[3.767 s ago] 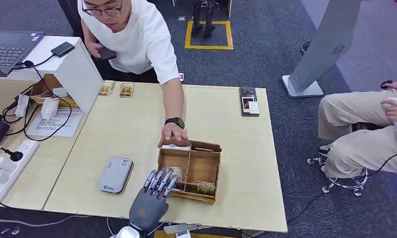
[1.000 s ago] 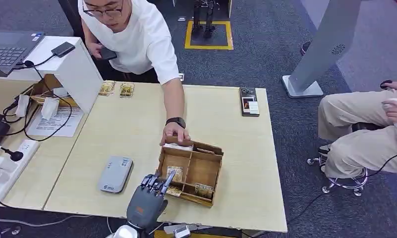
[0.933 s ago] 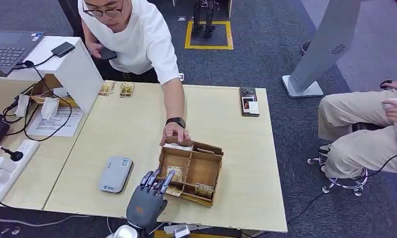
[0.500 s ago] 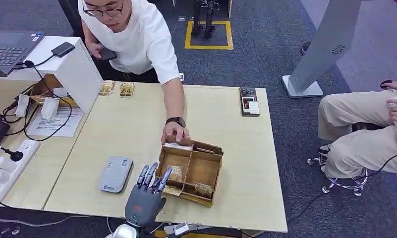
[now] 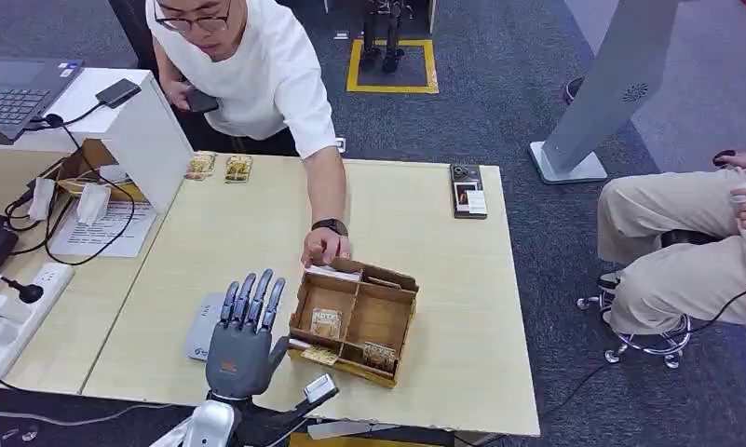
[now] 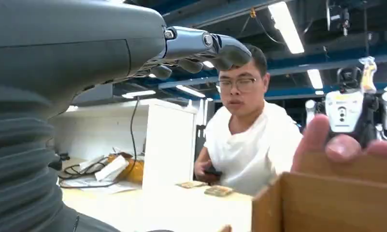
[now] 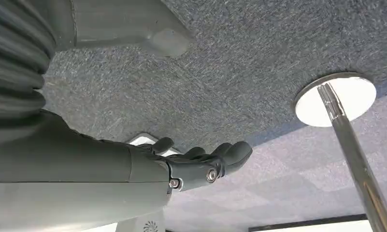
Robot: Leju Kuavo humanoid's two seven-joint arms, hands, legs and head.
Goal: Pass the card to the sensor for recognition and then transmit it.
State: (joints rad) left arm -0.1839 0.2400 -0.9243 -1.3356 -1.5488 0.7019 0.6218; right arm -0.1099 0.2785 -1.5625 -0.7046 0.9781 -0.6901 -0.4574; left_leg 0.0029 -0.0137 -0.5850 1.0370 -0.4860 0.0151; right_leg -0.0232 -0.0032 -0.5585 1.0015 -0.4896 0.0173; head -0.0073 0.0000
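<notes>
My left hand (image 5: 243, 333) is raised above the near table edge with its fingers spread and straight, between the grey sensor pad (image 5: 197, 337) and the wooden divided box (image 5: 388, 277). It covers part of the pad. Its thumb points toward a card (image 5: 320, 356) lying at the box's near left corner; I see nothing gripped. Another card (image 5: 326, 322) lies in the compartment behind, and a third (image 5: 381, 355) at the near right. In the left wrist view the left hand (image 6: 201, 48) has its fingers stretched out and bare. My right hand (image 7: 201, 164) hangs over the carpet, holding nothing.
A person leans over the far side, a hand (image 5: 324, 247) resting on the box's far wall (image 6: 326, 203). A phone (image 5: 468, 191) and two cards (image 5: 220, 168) lie at the far edge. A white stand (image 5: 145, 130), cables and a power strip (image 5: 15, 317) crowd the left. Someone sits at the right.
My left hand has lifted out of the box's near left corner and moved left toward the sensor pad, turning slightly. The box has shifted slightly under the person's hand.
</notes>
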